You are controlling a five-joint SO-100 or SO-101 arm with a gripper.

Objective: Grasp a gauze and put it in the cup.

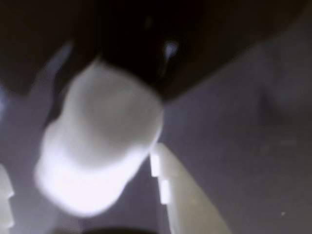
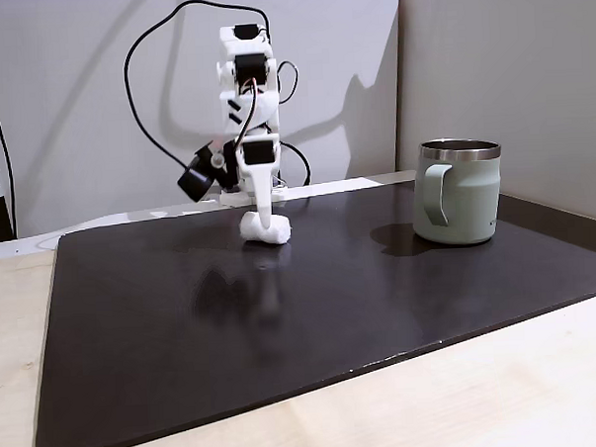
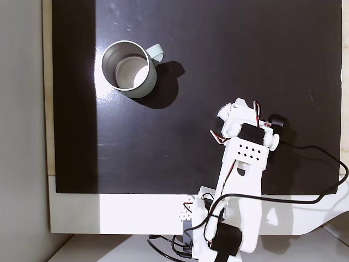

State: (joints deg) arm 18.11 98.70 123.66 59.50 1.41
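- Gauze lying on the dark mat, under the lowered tip of the white arm, well left of the cup in the low fixed view.
- Roll on its side there, long axis roughly level with the mat, running left to right with a slight slant toward the camera.
- In the wrist view, gauze blurred and bright, close to the lens, long axis slanting from upper right down to lower left, lower-left end rounded and nearest the lens.
- Jaws down at the roll: one pale finger just beside its right flank in the wrist view, a sliver of another pale part at the left edge, roll between them; cannot tell whether pressed on it or merely around it.
- In the top-down fixed view, a small white edge of the gauze peeking out at the tip of the arm, rest hidden beneath it.
- Cup upright on the mat, shiny inside bare, handle pointing right in the top-down view, well apart from the roll, up and to the left of it.
- Mat resting on a pale wooden tabletop.
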